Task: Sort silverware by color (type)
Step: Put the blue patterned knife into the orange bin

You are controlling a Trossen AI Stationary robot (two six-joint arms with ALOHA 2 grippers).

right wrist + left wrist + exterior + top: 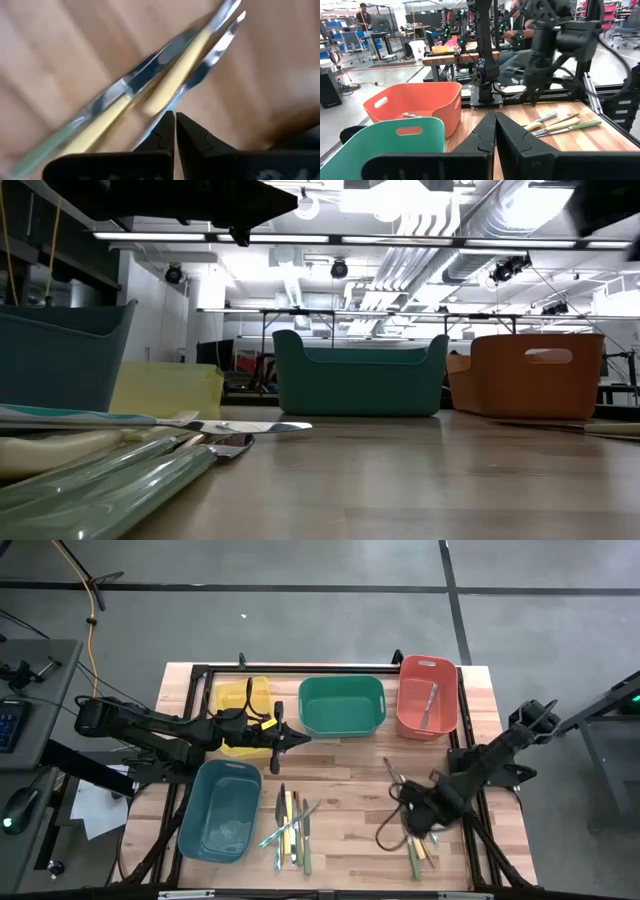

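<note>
Right wrist view puts your right gripper (175, 120), fingers pressed together and empty, directly over the slanting yellow-handled utensil (175, 65); left gripper (290, 740) waits closed.

Glossy metal silverware (290, 825) lies on a pale wood-grain table (350, 780).

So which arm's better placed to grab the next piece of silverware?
Probably right. The right gripper hangs over the utensil pile at the table's right, jaws shut. The left gripper sits by the green bin, clear of any utensils.

Robotics lab: exposed ceiling ducts (440, 225), workbenches (455, 57).
</note>
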